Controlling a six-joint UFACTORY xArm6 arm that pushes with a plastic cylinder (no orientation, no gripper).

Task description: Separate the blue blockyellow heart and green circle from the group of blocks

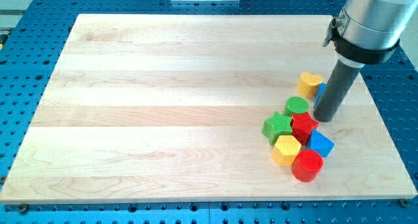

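The yellow heart (310, 84) lies flat on the wooden surface (163, 100) toward the view's right, its two rounded lobes facing the view's top and its point aimed at the view's bottom, so its long axis runs roughly top to bottom. Just beside it on the view's right, a blue block (319, 91) shows only as a thin sliver, the rest hidden behind the dark rod; its shape cannot be made out. My tip (324, 118) rests on the surface just below that sliver and just right of the green circle (297, 106), a short round cylinder with no long axis. There is no pincer on this arm, only the straight rod, so nothing is spread or pinched.

The green circle touches the cluster below it: a red star (304, 126) against its lower edge, a green star (277, 127) to the view's left, a blue triangular block at the view's right, a yellow hexagon (286, 149) below the green star, and a red cylinder (307, 166) at the view's bottom. All blocks look like matte plastic.

The surface is pale wood in long planks with grain running left to right, set on a blue perforated base (39, 8). The rod's grey housing (372, 18) is cut off by the view's top edge
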